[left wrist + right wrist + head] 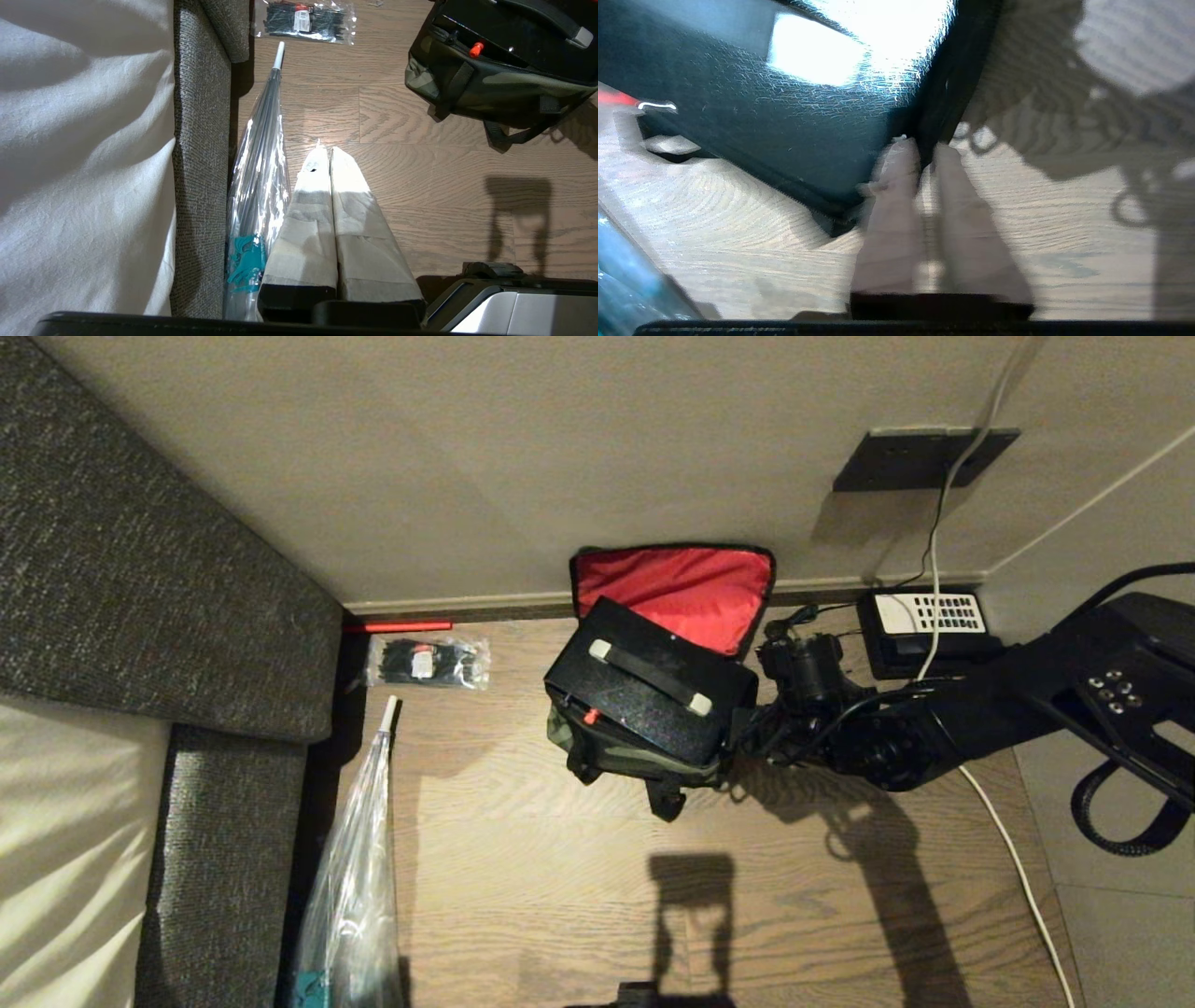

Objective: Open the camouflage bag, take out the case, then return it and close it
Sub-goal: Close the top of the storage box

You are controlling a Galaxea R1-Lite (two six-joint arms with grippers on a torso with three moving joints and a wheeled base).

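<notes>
The camouflage bag (635, 756) sits on the wood floor (523, 859) near the wall (467, 457), its red-lined lid (674, 588) flung back against the baseboard, with the case (651, 693) standing in the open mouth, tilted and riding well proud of the rim, its handle (651, 677) uppermost. The right gripper (924, 151) is at the case's side corner nearest the black telephone (924, 621); in the right wrist view its 2 fingers (889, 196) stand only a narrow slit apart, tips against the case's edge and clamped on nothing that can be seen. The left gripper (326, 156) hangs parked above the floor beside the sofa (201, 140) and a wrapped umbrella (261, 154), fingers pressed together and empty. A packet of cable ties (428, 662) lies well apart from the bag. Judged from how things lie, the step in hand is either drawing the case out or seating it back; the pictures do not settle which. Either way the next move likely calls for a firmer purchase, probably on the handle, and a straight path so the case does not snag the bag's soft rim.
</notes>
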